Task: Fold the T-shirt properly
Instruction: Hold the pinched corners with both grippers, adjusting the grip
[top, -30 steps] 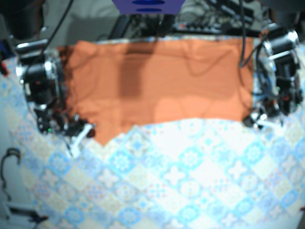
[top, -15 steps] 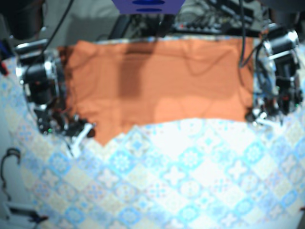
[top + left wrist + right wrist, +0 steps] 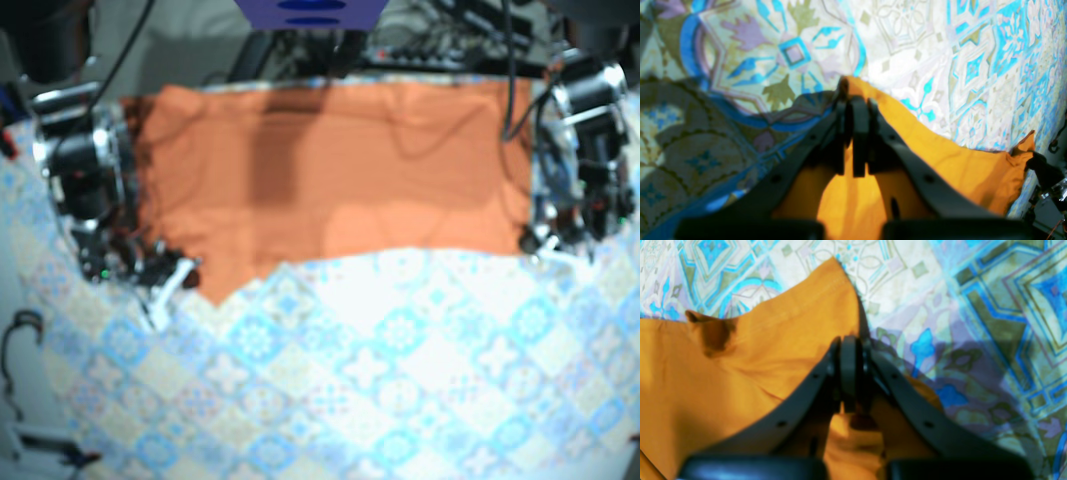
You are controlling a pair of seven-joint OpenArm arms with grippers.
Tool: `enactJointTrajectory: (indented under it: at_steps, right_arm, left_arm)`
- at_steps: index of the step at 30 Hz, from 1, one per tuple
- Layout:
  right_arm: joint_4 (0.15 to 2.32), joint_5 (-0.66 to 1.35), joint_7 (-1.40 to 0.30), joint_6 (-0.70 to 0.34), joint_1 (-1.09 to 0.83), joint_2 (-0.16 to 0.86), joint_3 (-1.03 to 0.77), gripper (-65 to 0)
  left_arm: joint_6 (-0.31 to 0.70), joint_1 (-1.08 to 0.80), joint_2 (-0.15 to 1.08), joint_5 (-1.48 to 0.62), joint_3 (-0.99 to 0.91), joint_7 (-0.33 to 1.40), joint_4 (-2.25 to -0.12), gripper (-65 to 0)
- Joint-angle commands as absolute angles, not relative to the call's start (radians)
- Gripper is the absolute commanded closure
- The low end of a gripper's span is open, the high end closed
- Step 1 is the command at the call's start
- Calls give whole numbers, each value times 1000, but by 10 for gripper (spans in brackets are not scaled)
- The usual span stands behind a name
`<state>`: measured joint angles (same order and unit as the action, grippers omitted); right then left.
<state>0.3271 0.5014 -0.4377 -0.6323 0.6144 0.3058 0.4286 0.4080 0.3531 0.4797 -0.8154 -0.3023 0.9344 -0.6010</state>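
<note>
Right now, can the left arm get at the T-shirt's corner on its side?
Likely yes: the left gripper sits at that T-shirt corner, jaws shut, apparently pinching it; nothing in between.

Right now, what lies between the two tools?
In the base view, only the T-shirt stretches between the left tool and right tool, over the tablecloth; nothing else.
</note>
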Motion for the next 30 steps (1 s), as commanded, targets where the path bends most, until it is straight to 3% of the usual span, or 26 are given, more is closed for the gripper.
enactJointTrajectory:
  at_steps: [1,10,15,19,23,30]
  right_arm:
    - [340,473,-487,-638,621,309,435,-2]
    - [367,473,-489,-636,619,309,437,-2]
    - [367,473,-489,-636,619,309,438,-2]
    - [367,473,-489,-636,619,309,438,-2]
    - [367,473,-489,-636,619,309,438,-2]
    - [367,473,-489,-636,619,309,438,-2]
  left_arm:
    - [414,366,501,-828,-305,929,-615,0]
    - [412,325,503,-828,-305,914,-618,-7]
    - [412,323,504,-828,-305,891,-616,-185]
    - [412,323,506,-828,-305,886,-616,-282]
    - [412,323,506,-829,-305,885,-616,-316]
    - [392,323,510,-828,-305,855,-611,-315]
